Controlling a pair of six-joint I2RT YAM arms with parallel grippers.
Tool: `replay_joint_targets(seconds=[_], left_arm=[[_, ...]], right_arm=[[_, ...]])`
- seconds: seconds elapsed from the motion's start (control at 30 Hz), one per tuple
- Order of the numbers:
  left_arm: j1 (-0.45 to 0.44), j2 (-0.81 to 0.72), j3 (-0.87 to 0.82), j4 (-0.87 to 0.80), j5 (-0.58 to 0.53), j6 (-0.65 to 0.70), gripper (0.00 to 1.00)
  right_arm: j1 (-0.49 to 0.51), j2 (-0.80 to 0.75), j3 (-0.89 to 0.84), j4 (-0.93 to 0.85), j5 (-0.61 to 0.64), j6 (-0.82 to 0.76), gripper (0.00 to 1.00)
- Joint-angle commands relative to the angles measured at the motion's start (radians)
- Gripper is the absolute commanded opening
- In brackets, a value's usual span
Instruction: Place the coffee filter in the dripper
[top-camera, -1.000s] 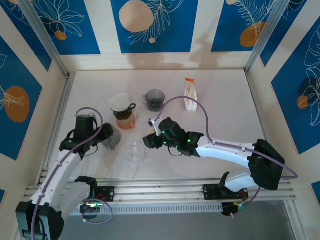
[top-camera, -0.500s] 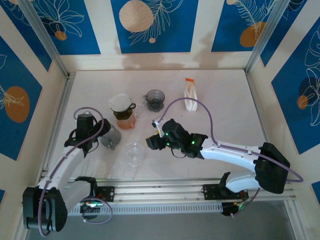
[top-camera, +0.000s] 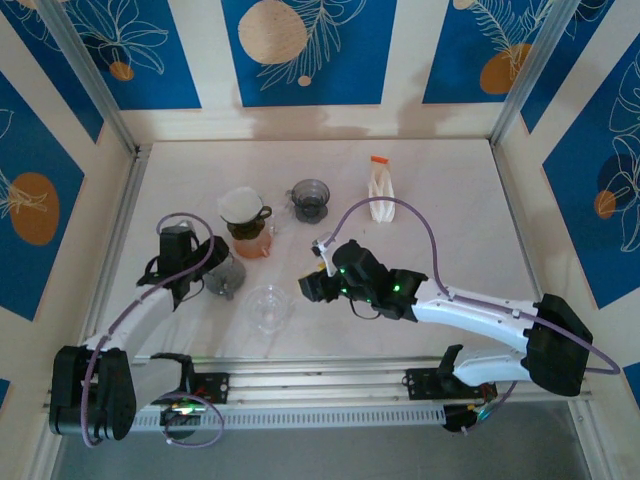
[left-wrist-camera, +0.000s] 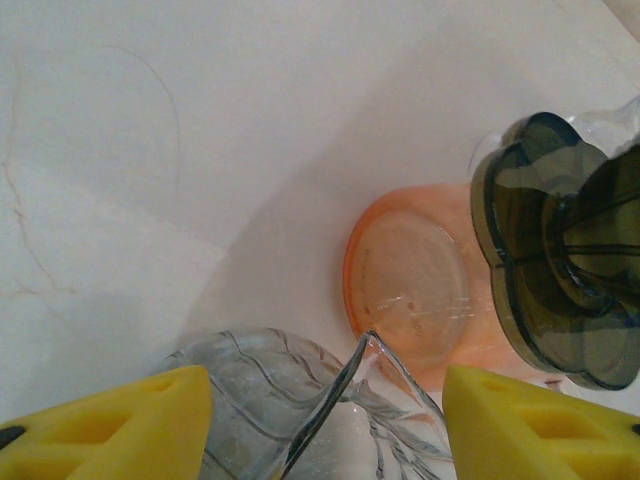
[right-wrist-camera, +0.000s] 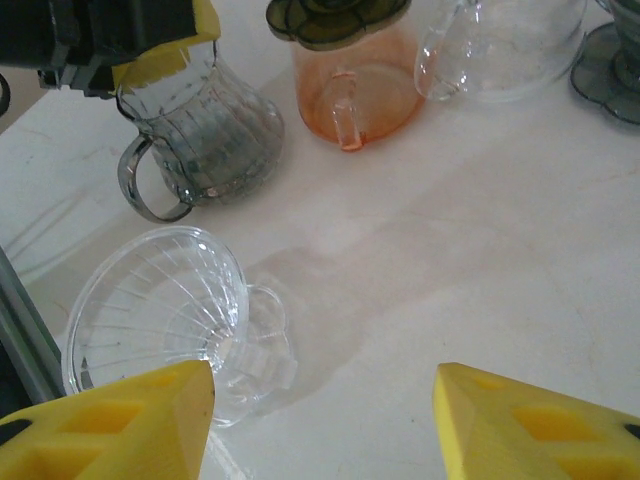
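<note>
The white paper coffee filter (top-camera: 240, 206) appears to sit in the mouth of the dark smoky dripper with the flower-shaped base (left-wrist-camera: 560, 250), which stands on the orange glass cup (left-wrist-camera: 410, 295). If that is the dripper meant, I judge the placing as good as done. If the clear ribbed glass dripper (right-wrist-camera: 155, 300) is meant, the work is all ahead, for it stands upright on the white table (right-wrist-camera: 480, 250) with nothing in it.

My right gripper (right-wrist-camera: 320, 410) hangs open and empty, with the clear dripper just beside its left finger and bare table between the jaws. My left gripper (left-wrist-camera: 328, 405) stands astride the rim and spout of the grey ribbed glass pitcher (right-wrist-camera: 205, 140). The jaws are apart, but I cannot tell whether they press on the glass.

The pitcher looks empty, and I see no liquid in the orange cup. A second smoky dripper (top-camera: 310, 198) stands further back, also empty as far as I can see. A white folded packet with an orange tab (top-camera: 380, 195) lies well apart, untouched.
</note>
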Motion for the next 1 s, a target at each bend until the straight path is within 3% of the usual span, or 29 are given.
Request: replay_joint_targets(seconds=[0.0,0.2,0.5,0.7,0.97], left_arm=[[0.008,-0.028,-0.039,-0.015,0.072,0.0,0.61],[-0.021,-0.08,-0.077,-0.036,0.122,-0.028,0.59],[-0.161,-0.207,-0.134,-0.071,0.058,-0.13,0.58],[-0.199,-0.22,-0.135,-0.085,0.041,-0.143,0.58],[-0.2,-0.214,-0.13,-0.087,0.042,-0.136,0.58]], right_arm=[[-0.003,-0.004,0.03,-0.067,0.016,0.038,0.6],[0.0,-0.03,0.008,-0.087,0.032,0.072,0.6],[-0.002,-0.022,0.007,-0.128,-0.001,0.107,0.6],[-0.02,0.153,0.129,-0.185,-0.177,0.008,0.62],[-0.006,0.341,0.297,-0.195,-0.237,-0.095,0.61]])
